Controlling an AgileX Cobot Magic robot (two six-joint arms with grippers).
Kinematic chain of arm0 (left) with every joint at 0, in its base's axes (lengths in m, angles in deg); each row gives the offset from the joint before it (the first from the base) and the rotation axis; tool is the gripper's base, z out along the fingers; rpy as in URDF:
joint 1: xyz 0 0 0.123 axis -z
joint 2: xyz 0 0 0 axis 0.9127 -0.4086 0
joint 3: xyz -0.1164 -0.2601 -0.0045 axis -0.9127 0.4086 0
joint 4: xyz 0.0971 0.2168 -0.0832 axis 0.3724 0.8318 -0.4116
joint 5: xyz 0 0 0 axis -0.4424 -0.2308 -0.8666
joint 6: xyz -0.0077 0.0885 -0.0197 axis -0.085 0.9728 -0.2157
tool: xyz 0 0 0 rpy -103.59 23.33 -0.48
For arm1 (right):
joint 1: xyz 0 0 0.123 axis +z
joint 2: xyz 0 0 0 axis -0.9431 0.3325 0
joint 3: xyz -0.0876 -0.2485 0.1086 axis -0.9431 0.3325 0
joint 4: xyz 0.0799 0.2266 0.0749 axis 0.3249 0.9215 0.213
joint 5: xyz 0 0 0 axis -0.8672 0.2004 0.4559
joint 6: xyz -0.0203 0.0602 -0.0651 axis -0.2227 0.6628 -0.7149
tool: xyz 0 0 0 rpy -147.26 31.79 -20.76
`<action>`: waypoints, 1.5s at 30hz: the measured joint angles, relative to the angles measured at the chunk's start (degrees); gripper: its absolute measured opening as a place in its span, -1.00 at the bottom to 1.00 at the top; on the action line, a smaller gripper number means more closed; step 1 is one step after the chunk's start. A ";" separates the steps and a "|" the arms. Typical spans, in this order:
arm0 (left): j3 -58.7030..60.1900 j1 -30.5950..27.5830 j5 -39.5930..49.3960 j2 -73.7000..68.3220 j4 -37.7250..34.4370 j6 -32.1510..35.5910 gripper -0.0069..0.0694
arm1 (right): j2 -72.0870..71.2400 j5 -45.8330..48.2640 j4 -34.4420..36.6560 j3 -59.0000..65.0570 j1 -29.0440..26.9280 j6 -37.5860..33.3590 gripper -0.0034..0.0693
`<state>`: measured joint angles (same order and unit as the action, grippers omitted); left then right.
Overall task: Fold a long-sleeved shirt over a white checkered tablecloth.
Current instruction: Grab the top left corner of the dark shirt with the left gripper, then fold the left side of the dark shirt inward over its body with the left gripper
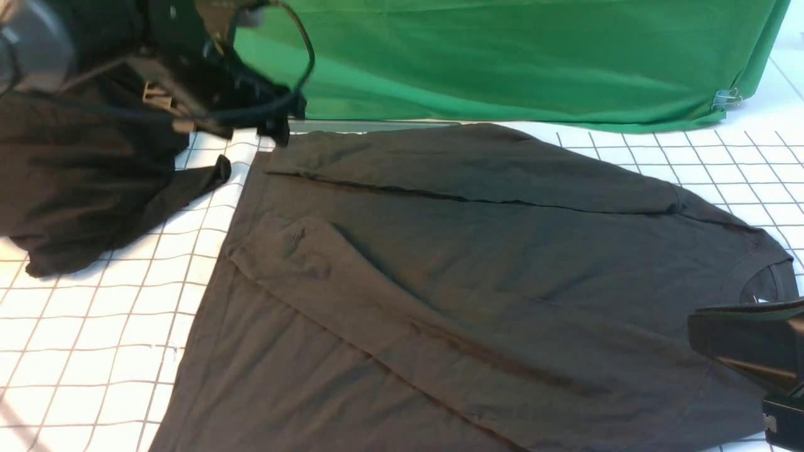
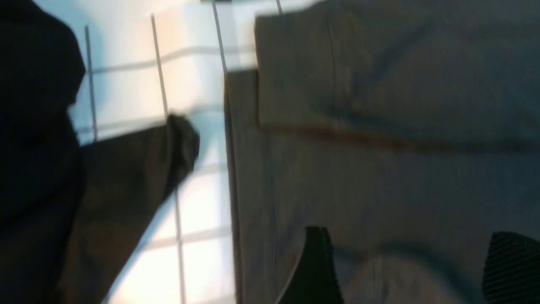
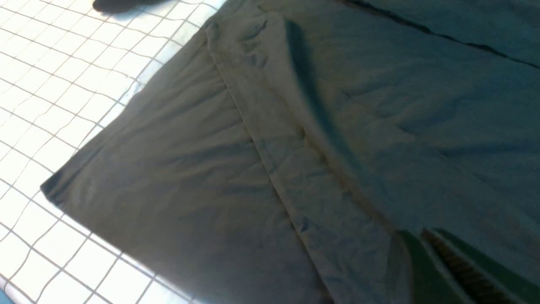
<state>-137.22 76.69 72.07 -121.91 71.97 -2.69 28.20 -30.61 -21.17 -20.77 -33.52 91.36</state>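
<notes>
The dark charcoal long-sleeved shirt (image 1: pixel 477 276) lies flat across the white checkered tablecloth (image 1: pixel 81 351). Its collar (image 1: pixel 763 285) points right, and both sleeves are folded in over the body. My left gripper (image 1: pixel 276 129) hangs over the shirt's far left corner. In the left wrist view it (image 2: pixel 413 257) is open, its fingers (image 2: pixel 314 270) wide apart with the shirt (image 2: pixel 379 169) below and a folded sleeve cuff (image 2: pixel 295 67) beyond. My right gripper (image 1: pixel 741 339) is shut and empty, high over the shoulder beside the collar, and in its own view the gripper (image 3: pixel 426 236) hovers above a sleeve (image 3: pixel 295 160).
A blacker, printless heap of cloth (image 1: pixel 81 182) sits at the left under my left arm, one tongue (image 2: pixel 139 177) reaching toward the shirt's hem. A green fabric sheet (image 1: pixel 534 56) hangs along the far edge, clipped at its right corner (image 1: pixel 725 97).
</notes>
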 joint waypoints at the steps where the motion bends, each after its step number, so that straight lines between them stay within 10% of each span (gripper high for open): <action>1: -2.59 -0.43 0.27 -2.32 -0.70 0.00 0.44 | 0.00 0.00 0.00 0.00 0.00 0.00 -0.86; 22: -27.21 -1.06 0.76 -29.37 1.62 -5.98 0.36 | 0.00 0.91 0.00 0.00 0.00 0.00 -0.85; 33: -27.83 -0.97 2.32 -29.00 3.16 -4.18 -0.71 | 0.04 0.91 0.00 0.00 0.00 -0.12 -0.85; 45: -28.40 -0.71 11.00 -20.92 1.08 0.69 -0.74 | 0.04 0.91 -0.33 0.00 -0.05 -0.06 -0.85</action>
<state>-165.61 75.98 83.06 -142.83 73.05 -1.99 28.24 -29.70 -21.50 -20.77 -33.57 91.30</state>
